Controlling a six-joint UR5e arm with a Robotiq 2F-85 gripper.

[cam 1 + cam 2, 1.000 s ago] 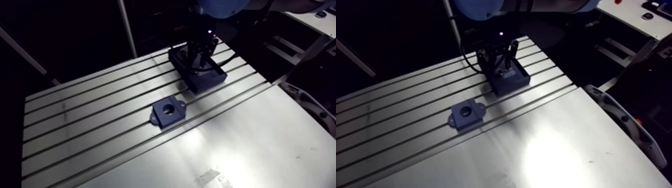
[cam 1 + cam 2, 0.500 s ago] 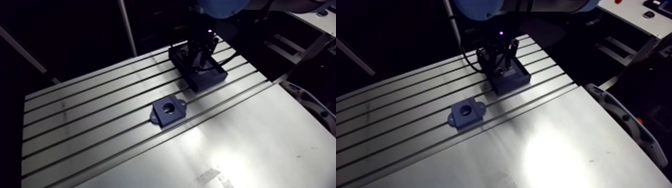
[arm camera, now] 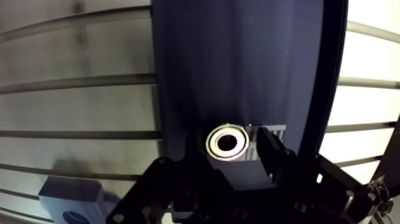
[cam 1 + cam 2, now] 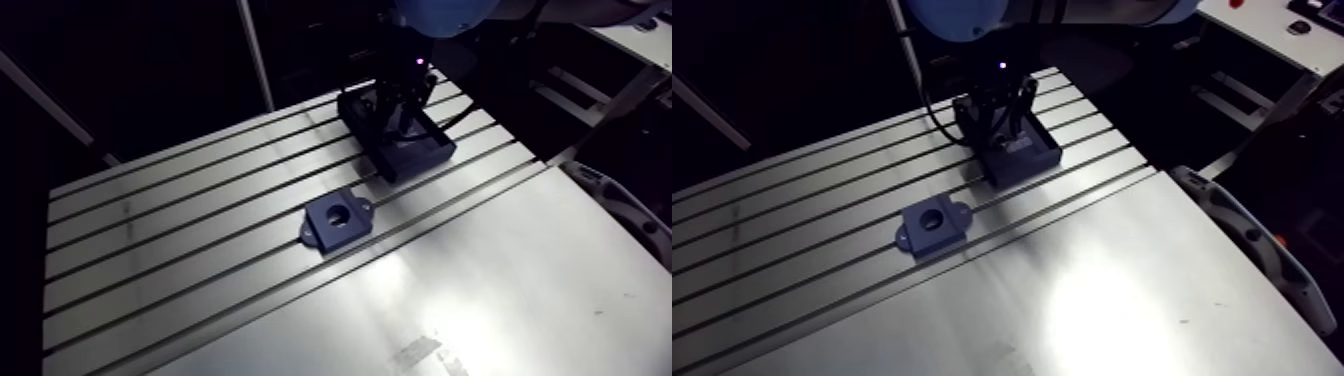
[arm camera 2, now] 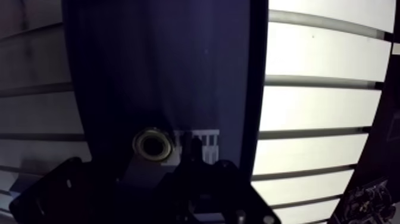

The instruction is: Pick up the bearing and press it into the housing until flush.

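The bearing (image 3: 227, 142), a small silver ring with a dark bore, lies on the floor of a dark rectangular tray (image 3: 238, 59). My gripper (image 3: 231, 150) is down inside that tray and open. One finger stands on each side of the bearing, and a sliver of white label shows between the ring and one finger (image 3: 269, 152). In the arm view the gripper (image 4: 400, 105) hangs over the tray (image 4: 432, 152) at the table's far side. The housing (image 4: 337, 222), a dark blue block with a round bore and side ears, rests mid-table, well apart from the tray.
The slotted aluminium table (image 4: 200, 250) runs in long grooves under both parts. A smooth plate (image 4: 480, 300) covers the near right area. The table's right edge (image 4: 1232, 220) borders a curved grey guard.
My gripper looks unchanged inside the tray in the arm view. The housing and tray stay where they were.
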